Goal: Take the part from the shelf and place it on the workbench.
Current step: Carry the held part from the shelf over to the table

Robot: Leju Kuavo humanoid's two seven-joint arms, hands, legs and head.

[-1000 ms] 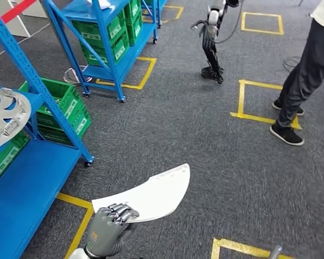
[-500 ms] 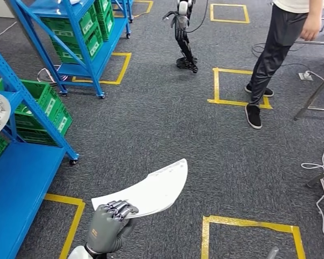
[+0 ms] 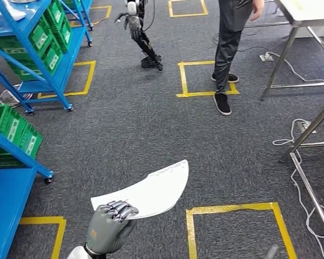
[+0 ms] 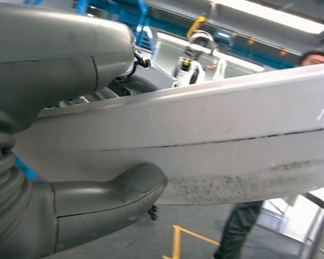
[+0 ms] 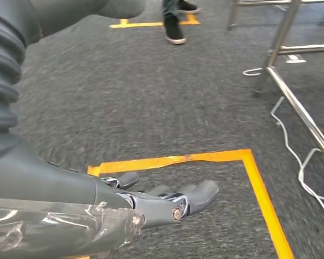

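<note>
floor (image 3: 144, 129): grey carpet under me, yellow tape squares (image 3: 237, 226) marked on it | white cable (image 3: 292, 132) lies loose on floor by metal legs of surface (image 3: 311, 11) | blue shelf (image 3: 42, 54) stands on castors, green crates (image 3: 50, 40) on its tiers | a person's shoes (image 3: 222, 102) on floor

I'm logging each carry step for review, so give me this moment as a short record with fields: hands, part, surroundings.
left hand: left hand grips the near end of the flat white curved plastic part
right hand: right hand holds nothing, fingers extended over the grey carpet
part: carried above the floor, not yet on a bench
shelves: blue metal shelves with green crates at left
tables: metal-legged tables at right
person: a person in dark trousers stands ahead
</note>
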